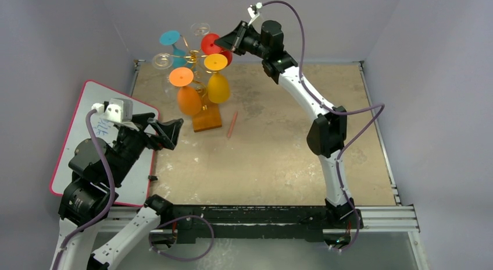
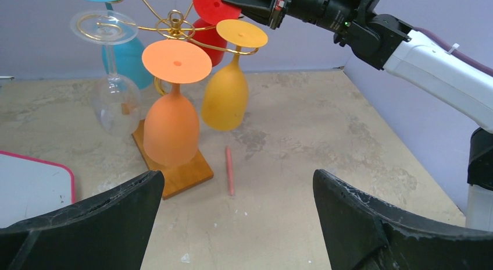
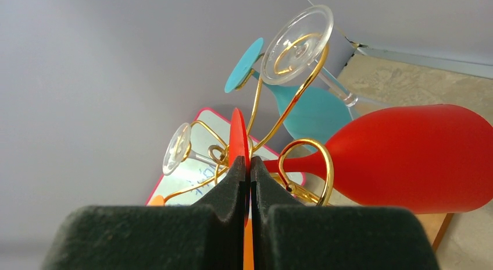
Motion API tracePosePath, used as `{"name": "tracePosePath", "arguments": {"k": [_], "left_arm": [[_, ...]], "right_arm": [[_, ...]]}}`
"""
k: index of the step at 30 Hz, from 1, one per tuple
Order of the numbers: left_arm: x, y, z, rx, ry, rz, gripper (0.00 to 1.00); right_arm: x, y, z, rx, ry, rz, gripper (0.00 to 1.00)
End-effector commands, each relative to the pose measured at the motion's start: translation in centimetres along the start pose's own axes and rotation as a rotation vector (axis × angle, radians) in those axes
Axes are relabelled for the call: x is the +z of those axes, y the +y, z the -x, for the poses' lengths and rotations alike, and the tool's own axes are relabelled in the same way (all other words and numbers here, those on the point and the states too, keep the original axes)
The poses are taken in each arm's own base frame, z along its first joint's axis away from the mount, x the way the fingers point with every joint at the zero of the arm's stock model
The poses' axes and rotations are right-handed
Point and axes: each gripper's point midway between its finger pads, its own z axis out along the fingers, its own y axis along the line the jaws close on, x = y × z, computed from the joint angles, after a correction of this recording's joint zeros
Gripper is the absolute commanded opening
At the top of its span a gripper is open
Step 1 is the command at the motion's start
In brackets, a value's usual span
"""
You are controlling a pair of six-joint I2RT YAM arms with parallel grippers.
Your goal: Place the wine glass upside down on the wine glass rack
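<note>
Right wrist view: the right pincer (image 3: 250,165) is clenched on the foot of the opaque red wine glass (image 3: 407,159), its stem at a curl of the gold wire scroll-armed rack (image 3: 307,141). Letting go before the foot seats could drop it. The left pincer (image 2: 237,177) hangs released.

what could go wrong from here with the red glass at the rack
1. The right gripper is shut on only the thin foot edge of the red wine glass. Its stem seems to sit in a gold curl of the rack, but I cannot tell whether it is fully seated. Letting go too early might drop it.
2. The yellow glass hangs close beside it, so pulling the gripper back could knock that glass.
3. The rack is thin and loaded, so a sideways push may tip it.
</note>
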Motion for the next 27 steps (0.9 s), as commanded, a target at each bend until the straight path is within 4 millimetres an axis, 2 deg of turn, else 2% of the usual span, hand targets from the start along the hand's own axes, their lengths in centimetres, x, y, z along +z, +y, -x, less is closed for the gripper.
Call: {"name": "tracePosePath", "arguments": {"k": [1,15,27], "left_arm": [[-0.7,0.2,2.2,0.021,-0.058,0.020,1.00],[-0.8,1.3,2.3,0.037,-0.050,0.082,1.00],[-0.2,1.2,2.0,0.032,-0.035,0.078,1.00]], "right_arm": [[-2.2,5.4,2.6,-0.066,-0.044,0.079,0.00],[-3.5,5.6,3.5,-0.037,-0.085,0.066,0.00],[-4.7,4.4,4.6,0.009,-0.124,0.047,0.00]]}}
